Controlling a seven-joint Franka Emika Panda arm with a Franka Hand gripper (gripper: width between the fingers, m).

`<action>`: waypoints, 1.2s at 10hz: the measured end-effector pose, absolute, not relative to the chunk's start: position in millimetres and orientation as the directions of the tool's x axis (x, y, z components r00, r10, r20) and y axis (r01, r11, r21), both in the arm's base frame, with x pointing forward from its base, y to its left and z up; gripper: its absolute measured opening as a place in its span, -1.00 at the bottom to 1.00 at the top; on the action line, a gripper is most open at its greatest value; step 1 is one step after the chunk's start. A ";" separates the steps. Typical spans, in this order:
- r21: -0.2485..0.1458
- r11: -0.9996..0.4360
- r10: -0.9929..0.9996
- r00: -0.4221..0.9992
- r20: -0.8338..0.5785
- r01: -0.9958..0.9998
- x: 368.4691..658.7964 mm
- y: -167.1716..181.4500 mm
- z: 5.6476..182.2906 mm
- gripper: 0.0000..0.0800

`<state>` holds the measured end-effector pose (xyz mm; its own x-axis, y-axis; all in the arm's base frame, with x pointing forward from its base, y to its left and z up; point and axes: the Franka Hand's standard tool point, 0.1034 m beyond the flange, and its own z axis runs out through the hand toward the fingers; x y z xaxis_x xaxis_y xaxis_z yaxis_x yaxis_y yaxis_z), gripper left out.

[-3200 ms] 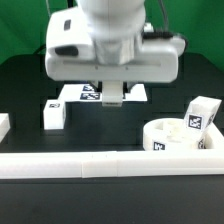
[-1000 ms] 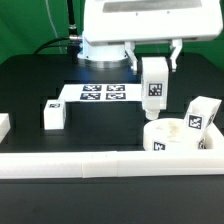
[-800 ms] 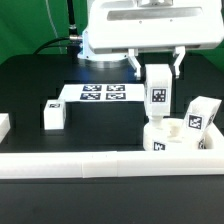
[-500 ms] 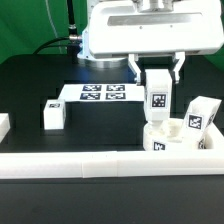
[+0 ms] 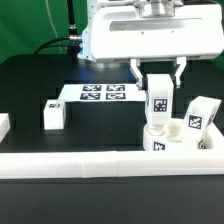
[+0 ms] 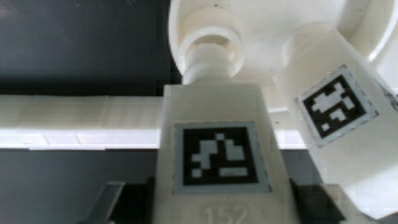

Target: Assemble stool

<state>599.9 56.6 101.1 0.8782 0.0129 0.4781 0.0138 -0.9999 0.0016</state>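
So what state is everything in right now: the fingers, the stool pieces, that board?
fingers: shut on the held leg.
held leg: upright, lower end at the seat; whether it sits in a hole, cannot tell.
seat: flat on the table, beside the rail.
second leg: standing on the seat, leaning.
third leg: loose on the table, apart from the rest.
marker board: flat on the table.

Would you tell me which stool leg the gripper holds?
The upright leg over the seat; the tilted leg and the third leg on the table are free.

Robot lab: marker board (image 5: 100, 94), green backdrop (image 5: 25, 25)
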 end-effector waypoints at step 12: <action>0.013 -1.000 0.022 0.881 0.472 0.018 596.3 50.5 90.2 0.57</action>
